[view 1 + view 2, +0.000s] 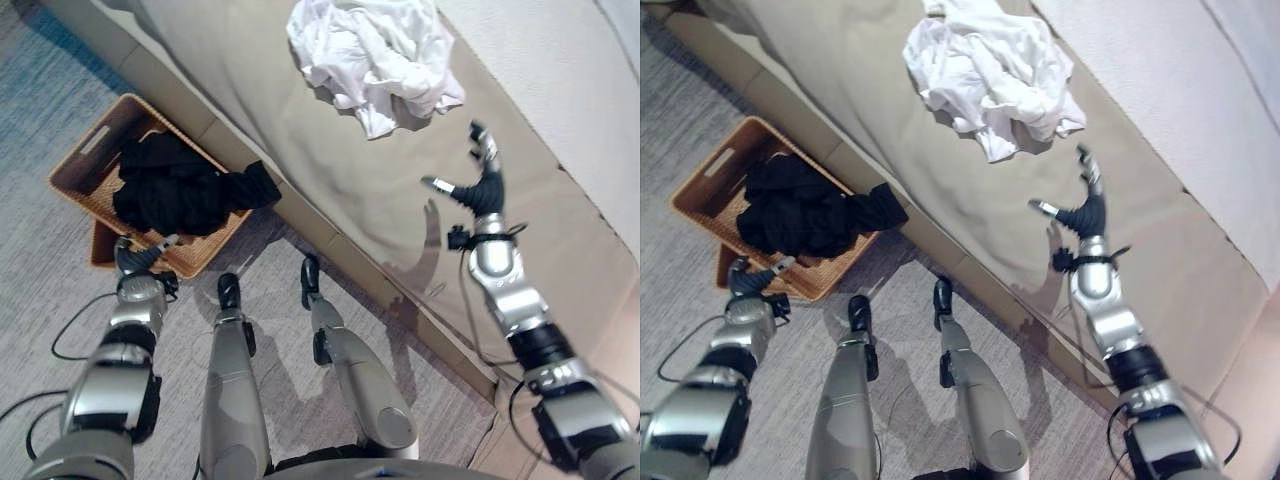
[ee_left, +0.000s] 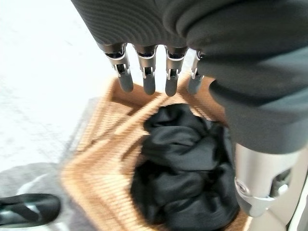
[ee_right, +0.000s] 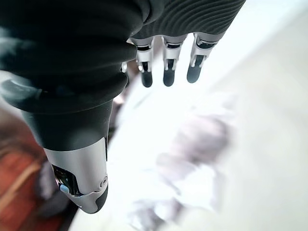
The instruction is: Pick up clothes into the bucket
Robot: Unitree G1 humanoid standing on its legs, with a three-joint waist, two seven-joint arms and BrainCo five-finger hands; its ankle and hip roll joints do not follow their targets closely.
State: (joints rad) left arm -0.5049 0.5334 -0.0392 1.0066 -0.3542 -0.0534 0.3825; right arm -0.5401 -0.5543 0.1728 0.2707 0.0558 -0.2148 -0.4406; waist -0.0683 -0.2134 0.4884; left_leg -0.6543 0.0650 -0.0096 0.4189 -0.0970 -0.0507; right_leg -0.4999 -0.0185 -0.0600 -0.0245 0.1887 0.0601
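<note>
White clothes (image 1: 372,58) are lying crumpled on the beige bed (image 1: 250,110), just beyond the right hand (image 1: 482,190), hovering with fingers spread. Black clothes (image 1: 180,185) are filling the basket (image 1: 85,160), below the left hand's (image 2: 159,53) straight fingers.

Silver-grey arms, dark ribbed covers, dark-tipped fingers (image 2: 148,84)

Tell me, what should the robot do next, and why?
Probably reach the right hand forward to the white cloth and close on it. That hand is open, holds nothing and hovers just short of the cloth on the bed. The black cloth already lies in the basket, near the open left hand.
</note>
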